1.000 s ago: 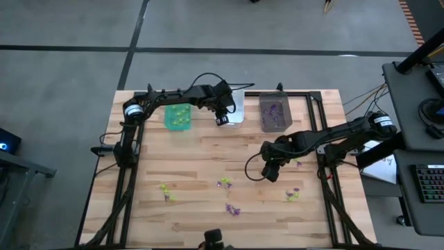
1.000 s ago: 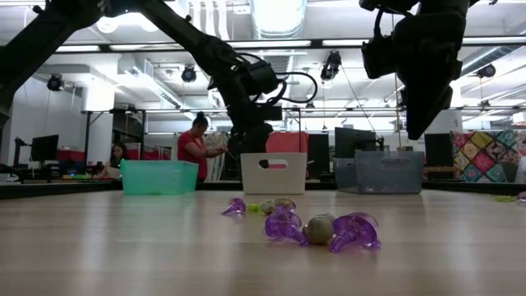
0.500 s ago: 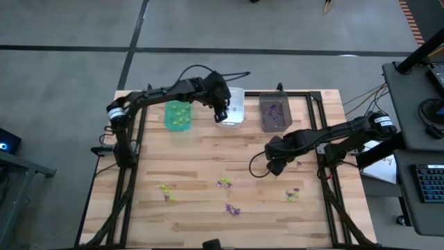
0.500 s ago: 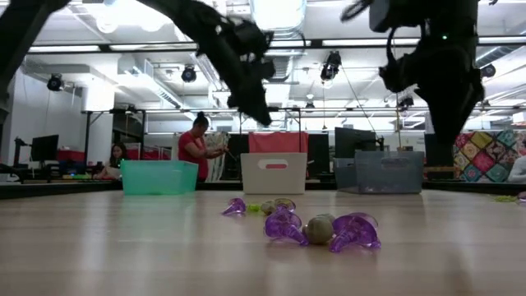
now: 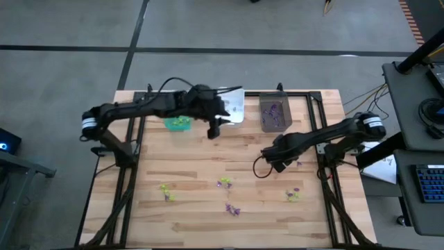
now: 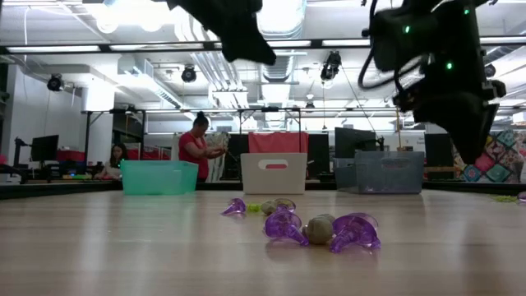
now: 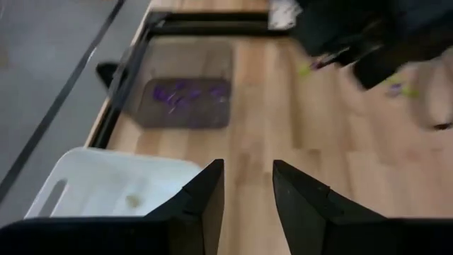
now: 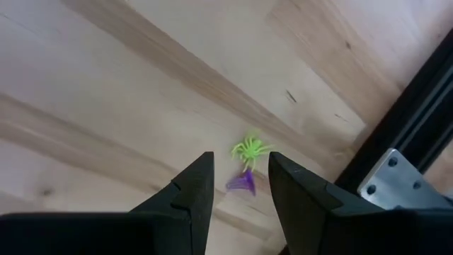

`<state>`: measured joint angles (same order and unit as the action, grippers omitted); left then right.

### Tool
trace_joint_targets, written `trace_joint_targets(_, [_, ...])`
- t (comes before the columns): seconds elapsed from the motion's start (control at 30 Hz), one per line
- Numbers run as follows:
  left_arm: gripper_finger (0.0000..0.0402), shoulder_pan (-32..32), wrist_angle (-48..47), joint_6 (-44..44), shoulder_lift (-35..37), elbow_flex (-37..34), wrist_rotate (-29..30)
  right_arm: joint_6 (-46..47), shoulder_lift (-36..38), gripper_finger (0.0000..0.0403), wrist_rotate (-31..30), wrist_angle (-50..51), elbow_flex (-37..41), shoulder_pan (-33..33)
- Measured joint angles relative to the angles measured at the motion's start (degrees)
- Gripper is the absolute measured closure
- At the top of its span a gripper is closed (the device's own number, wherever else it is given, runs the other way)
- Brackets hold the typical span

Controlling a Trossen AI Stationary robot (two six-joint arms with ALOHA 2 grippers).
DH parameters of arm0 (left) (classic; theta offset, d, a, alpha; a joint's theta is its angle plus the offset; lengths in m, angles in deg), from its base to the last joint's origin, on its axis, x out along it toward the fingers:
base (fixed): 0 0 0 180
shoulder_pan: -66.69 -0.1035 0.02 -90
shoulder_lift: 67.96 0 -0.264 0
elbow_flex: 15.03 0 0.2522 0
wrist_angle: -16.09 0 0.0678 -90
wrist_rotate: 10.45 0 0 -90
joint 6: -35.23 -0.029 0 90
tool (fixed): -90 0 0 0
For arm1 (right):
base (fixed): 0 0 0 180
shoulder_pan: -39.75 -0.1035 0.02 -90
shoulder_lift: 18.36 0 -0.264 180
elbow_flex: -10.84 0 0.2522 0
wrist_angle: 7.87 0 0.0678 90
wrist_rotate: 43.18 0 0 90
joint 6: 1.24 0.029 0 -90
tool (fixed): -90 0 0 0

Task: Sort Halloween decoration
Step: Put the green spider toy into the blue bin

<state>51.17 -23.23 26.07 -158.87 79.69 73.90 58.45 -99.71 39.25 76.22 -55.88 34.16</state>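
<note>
right tool [image 8: 237,185]: released, empty, poised over spider [image 8: 249,149] and purple piece [image 8: 241,183] to pick | left tool [image 7: 248,185]: released, empty, near white bin [image 7: 106,185] after drop | sorting underway

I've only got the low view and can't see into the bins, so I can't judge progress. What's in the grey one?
Observer: The grey bin holds several purple trinkets.
Operator: And the green bin?
Observer: The green bin holds yellow-green pieces.
Operator: Is the right pincer carrying anything?
Observer: No. The right pincer is open and empty; a yellow-green spider and a purple trinket lie on the table in front of it.
</note>
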Motion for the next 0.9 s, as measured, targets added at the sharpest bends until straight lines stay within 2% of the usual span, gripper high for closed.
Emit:
trace_joint_targets(0.23, [0.0300,4.9,8.7,3.6,9.5,-11.1,0.3,-7.0,-7.5,0.0275,1.7,0.1,0.1,0.0])
trace_joint_targets(0.5, [0.0300,6.5,15.6,7.9,19.0,-21.0,0.5,-13.3,-13.7,0.0275,4.7,0.1,0.1,0.0])
trace_joint_targets(0.67, [0.0300,6.5,18.3,8.7,21.9,-24.1,0.6,-15.6,-15.8,0.0276,4.9,-0.2,0.1,0.0])
trace_joint_targets(0.9, [0.0300,6.5,19.5,8.7,21.2,-24.2,0.6,-16.8,-17.4,0.0289,4.5,-1.2,0.1,0.0])
